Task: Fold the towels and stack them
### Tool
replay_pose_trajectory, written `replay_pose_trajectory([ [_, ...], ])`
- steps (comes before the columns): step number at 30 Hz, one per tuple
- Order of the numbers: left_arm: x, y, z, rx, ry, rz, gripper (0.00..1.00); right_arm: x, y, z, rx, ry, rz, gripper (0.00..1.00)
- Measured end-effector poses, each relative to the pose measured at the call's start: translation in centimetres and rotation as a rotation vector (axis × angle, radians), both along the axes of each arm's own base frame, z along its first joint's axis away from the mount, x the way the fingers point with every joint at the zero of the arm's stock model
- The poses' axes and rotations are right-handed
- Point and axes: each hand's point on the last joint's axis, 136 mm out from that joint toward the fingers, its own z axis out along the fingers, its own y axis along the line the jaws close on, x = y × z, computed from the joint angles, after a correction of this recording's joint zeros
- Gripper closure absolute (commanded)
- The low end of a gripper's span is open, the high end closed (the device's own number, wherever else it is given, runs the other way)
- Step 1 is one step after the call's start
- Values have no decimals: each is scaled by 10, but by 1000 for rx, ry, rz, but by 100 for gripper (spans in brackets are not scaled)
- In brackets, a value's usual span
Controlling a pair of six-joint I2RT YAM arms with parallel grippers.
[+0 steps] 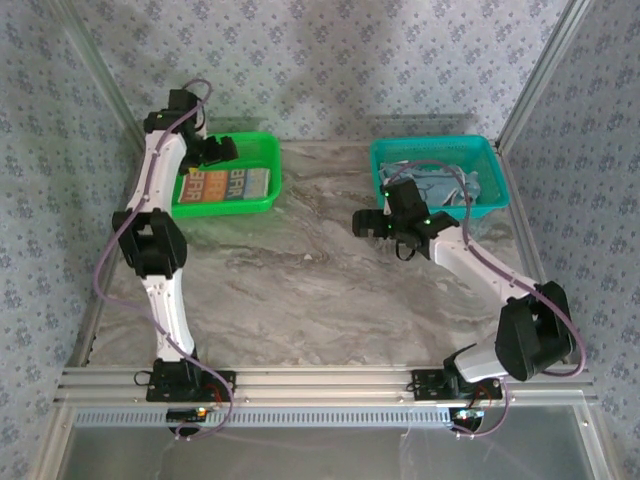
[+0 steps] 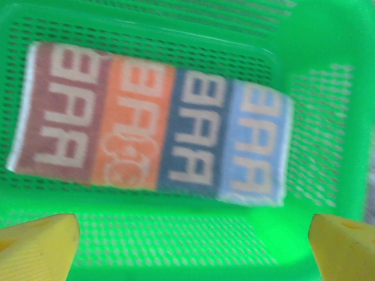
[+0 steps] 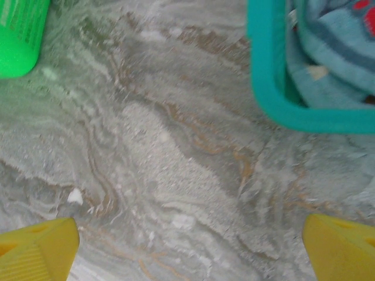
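**Left wrist view.** The left gripper hangs over the green basket. Its yellow fingers are spread wide with nothing between them. Below it the striped towel lies folded into a flat rectangle on the basket floor, lettered face up and clear of both fingers. That towel looks finished. A straight lift would keep the fingers from catching its edge or the mesh wall.

**Right wrist view.** The right gripper is also wide open and empty, above the bare marble table. The teal basket sits ahead and to the right, with crumpled light blue towels inside. The step in hand seems to be fetching one of them. It would go best to reach over the rim, pinch a single layer near a corner rather than the whole bunch, and lift clear of the rim before carrying it off.

**Top view.** The left arm reaches over the green basket at the rear left. The right gripper sits just in front of the teal basket's near-left corner. The open table between the baskets gives room to spread and fold a towel, provided the left arm stays out of the middle.
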Motion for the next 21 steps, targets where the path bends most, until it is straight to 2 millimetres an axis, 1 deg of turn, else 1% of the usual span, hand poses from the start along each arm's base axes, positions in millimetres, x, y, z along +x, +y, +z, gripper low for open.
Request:
replay_pose_trajectory([
  [3,-22,-29,19,-40,-65,-13,0,11,-19,2,4,-12,-55,0],
  [6,-51,-55,26,-87,-103,-26,1,25,-44,8,8,-28,-125,0],
  [9,-73,-76,24,-116,-116,-50,1,46,-68,15,5,-44,-188,0],
  [10,-77,-82,22,-120,-115,-60,1,53,-75,16,3,-43,-207,1],
  [13,-91,-104,11,-126,-94,-99,1,83,-98,19,1,-49,-267,6],
  [15,-100,-115,4,-126,-76,-122,1,98,-114,14,-3,-39,-307,9],
  [17,-107,-126,0,-126,-63,-143,0,110,-128,3,-13,-16,-343,10],
  [21,-117,-132,3,-128,-65,-161,0,131,-154,-20,-38,40,-407,15],
])
